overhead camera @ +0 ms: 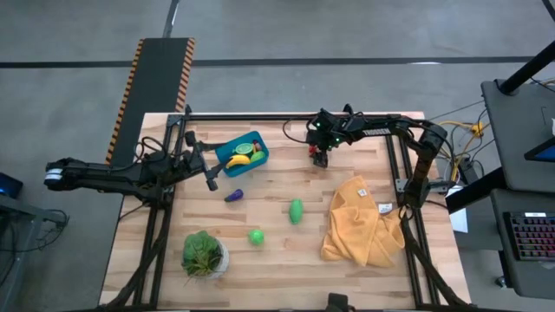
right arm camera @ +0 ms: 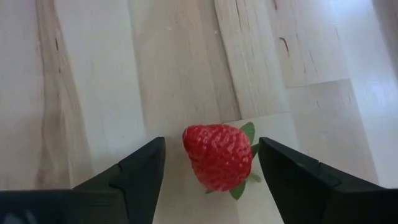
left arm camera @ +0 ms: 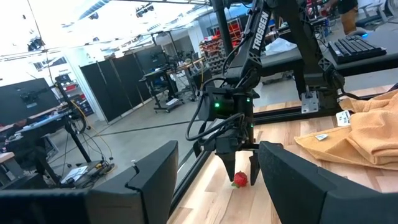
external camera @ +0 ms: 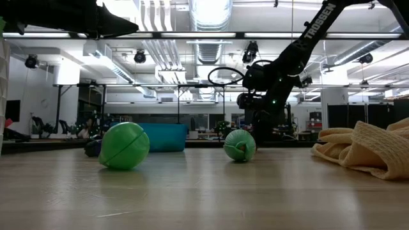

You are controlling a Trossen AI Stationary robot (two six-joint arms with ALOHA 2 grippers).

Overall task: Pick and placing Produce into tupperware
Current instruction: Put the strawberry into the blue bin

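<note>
So the strawberry (right arm camera: 217, 155) is the piece in play here: small, bright red, bumpy skin, little green leaves poking out at one end. It's lying on its side on the bare wood of the table (overhead camera: 364, 277), toward the far edge in the overhead view, well off to the right of the tupperware (overhead camera: 244, 154).

The right gripper (overhead camera: 321, 159) is down right over it, fingers apart with the strawberry sitting in the gap. Neither finger (right arm camera: 140, 168) looks to be touching it, there's a sliver of wood showing on both sides. From the left wrist cam you can see the same thing, red blob between the two dark tips.

The tupperware is a teal tub, already holding a yellow banana (overhead camera: 235, 161) plus some green bits. The left gripper (overhead camera: 211, 183) hangs just beside its near corner, jaws wide and nothing in them.

Rest of the produce is spread out: purple eggplant (overhead camera: 233, 196) just in front of the tub, a green piece (overhead camera: 296, 211) mid-table, a rounder green one (overhead camera: 256, 236) nearer the front. Plant pot (overhead camera: 205, 255) at front left, mustard cloth (overhead camera: 362, 224) bunched up on the right.

Room-wise, the strip of wood between strawberry and tub is open.
</note>
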